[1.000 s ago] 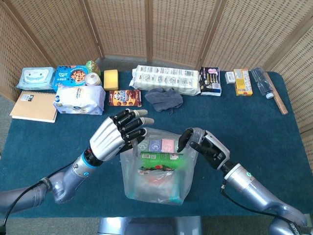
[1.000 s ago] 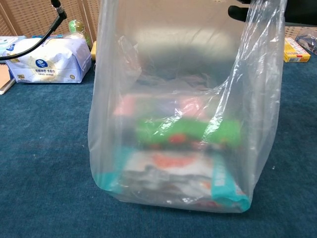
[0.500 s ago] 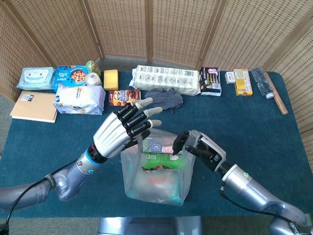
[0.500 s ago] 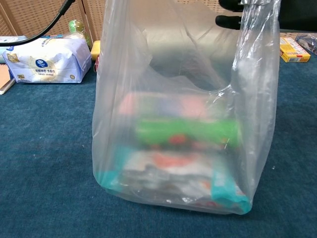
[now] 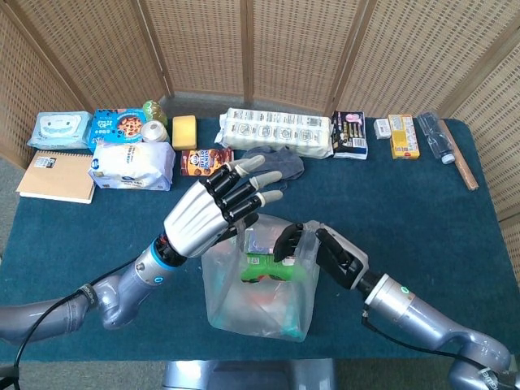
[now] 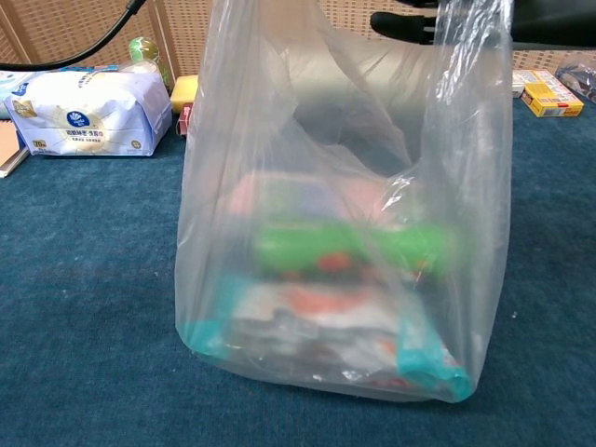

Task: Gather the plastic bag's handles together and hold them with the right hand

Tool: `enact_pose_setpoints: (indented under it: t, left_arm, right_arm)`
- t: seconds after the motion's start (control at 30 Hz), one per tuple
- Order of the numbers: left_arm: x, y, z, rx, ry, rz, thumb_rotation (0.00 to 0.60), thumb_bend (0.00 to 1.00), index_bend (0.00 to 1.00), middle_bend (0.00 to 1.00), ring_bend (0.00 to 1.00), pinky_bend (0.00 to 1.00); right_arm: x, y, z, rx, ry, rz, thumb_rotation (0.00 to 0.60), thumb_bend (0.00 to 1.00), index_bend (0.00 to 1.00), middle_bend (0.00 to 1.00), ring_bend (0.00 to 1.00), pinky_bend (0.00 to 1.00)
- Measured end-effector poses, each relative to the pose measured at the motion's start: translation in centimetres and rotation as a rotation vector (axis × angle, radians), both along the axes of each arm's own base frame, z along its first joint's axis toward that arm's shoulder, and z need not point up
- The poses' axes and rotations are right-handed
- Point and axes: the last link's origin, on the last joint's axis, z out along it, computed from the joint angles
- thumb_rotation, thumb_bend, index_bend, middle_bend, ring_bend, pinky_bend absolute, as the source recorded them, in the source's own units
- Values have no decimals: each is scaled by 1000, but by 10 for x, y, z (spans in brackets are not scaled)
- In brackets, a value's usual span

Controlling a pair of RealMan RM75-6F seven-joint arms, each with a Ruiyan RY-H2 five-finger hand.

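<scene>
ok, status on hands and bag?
Right hand grips one handle of the plastic bag. Left hand spread above it, the other handle hooked on its thumb. Nothing blocking.

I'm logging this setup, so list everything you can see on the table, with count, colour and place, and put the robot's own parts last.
plastic bag: one, clear, front centre, filled with packages
wet wipes pack: one, pale blue, far left
cookie bag: one, blue, beside the wipes
notebook: one, tan, left edge
tissue pack: one, white and blue, left
sponge: one, yellow, back
cookie box: one, brown, back centre
cloth: one, grey, centre back
long white pack: one, back centre
yellow box: one, back right
bottle: one, clear, far right
left hand: silver and black, raised by the bag's left handle
right hand: black fingers on the bag's right handle
</scene>
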Motion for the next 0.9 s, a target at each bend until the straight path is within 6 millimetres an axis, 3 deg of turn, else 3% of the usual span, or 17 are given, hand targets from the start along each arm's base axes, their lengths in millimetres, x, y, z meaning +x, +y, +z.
enact_pose_setpoints:
  t: [0.3, 0.9]
  left_arm:
    - [2, -1, 2, -1, -5, 6, 600, 244, 218, 218, 96, 236]
    - [5, -2, -1, -3, 11, 9, 600, 241, 206, 210, 82, 226]
  right_arm:
    - [2, 0, -2, 22, -2, 60, 6, 124, 242, 265, 200, 146]
    - [4, -4, -2, 73, -29, 111, 0, 103, 202, 214, 144, 92]
